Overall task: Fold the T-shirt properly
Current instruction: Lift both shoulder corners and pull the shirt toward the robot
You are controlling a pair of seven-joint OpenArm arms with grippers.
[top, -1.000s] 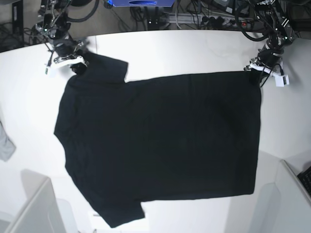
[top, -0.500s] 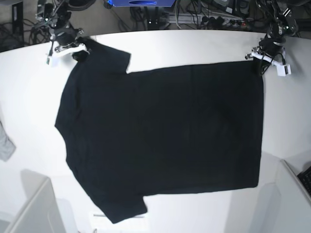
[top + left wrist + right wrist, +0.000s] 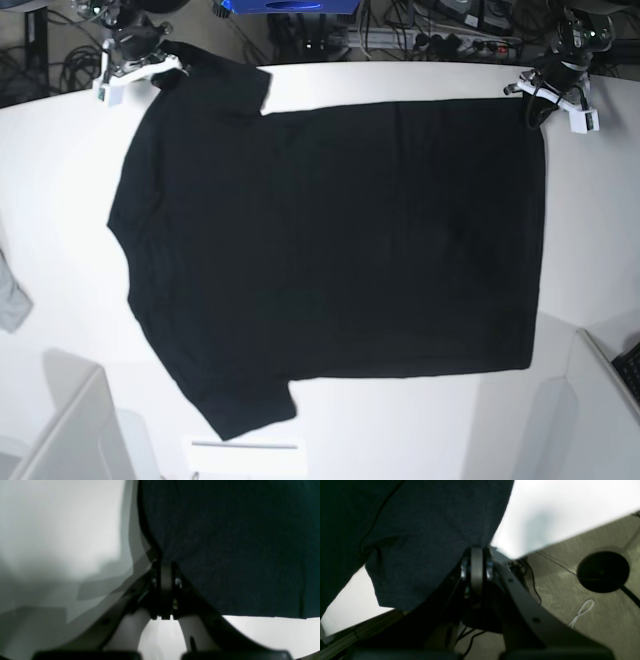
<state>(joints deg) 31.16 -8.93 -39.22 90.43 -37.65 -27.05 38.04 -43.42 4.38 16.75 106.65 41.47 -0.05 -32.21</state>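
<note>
The black T-shirt (image 3: 330, 240) lies spread on the white table (image 3: 400, 80), plain side up, sleeves to the left and hem to the right. My right gripper (image 3: 150, 68) is shut on the far sleeve's corner at the table's back left. In its wrist view the shut fingers (image 3: 476, 562) pinch the T-shirt (image 3: 420, 542) at its edge. My left gripper (image 3: 535, 95) is shut on the far hem corner at the back right. Its wrist view has the gripper (image 3: 162, 565) clamped on the T-shirt (image 3: 237, 542) at that corner.
A small grey cloth scrap (image 3: 12, 295) lies at the table's left edge. White box walls stand at the front left (image 3: 70, 430) and front right (image 3: 590, 400). Cables and gear (image 3: 420, 35) crowd the floor behind the table. A black round base (image 3: 602, 571) sits on the carpet.
Both grippers have pulled back toward the table's far edge, dragging the T-shirt with them. The cloth now lies further back and stretched flatter.
</note>
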